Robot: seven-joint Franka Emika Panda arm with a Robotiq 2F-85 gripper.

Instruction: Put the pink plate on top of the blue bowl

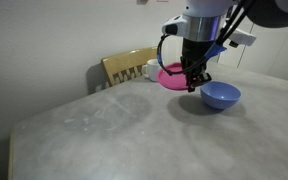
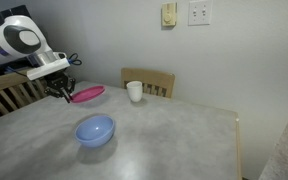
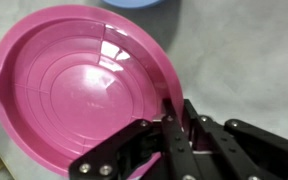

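Observation:
The pink plate hangs in the air above the table, tilted, pinched at its rim by my gripper. It also shows in an exterior view and fills the wrist view. My gripper is shut on the plate's rim, one finger inside and one outside. The blue bowl stands upright on the table just beside and below the plate; it also shows in an exterior view, and a sliver of it shows at the top of the wrist view.
A white mug stands near the table's far edge, also seen behind the plate. Wooden chairs stand against the table. The grey table ends at an edge toward the wall.

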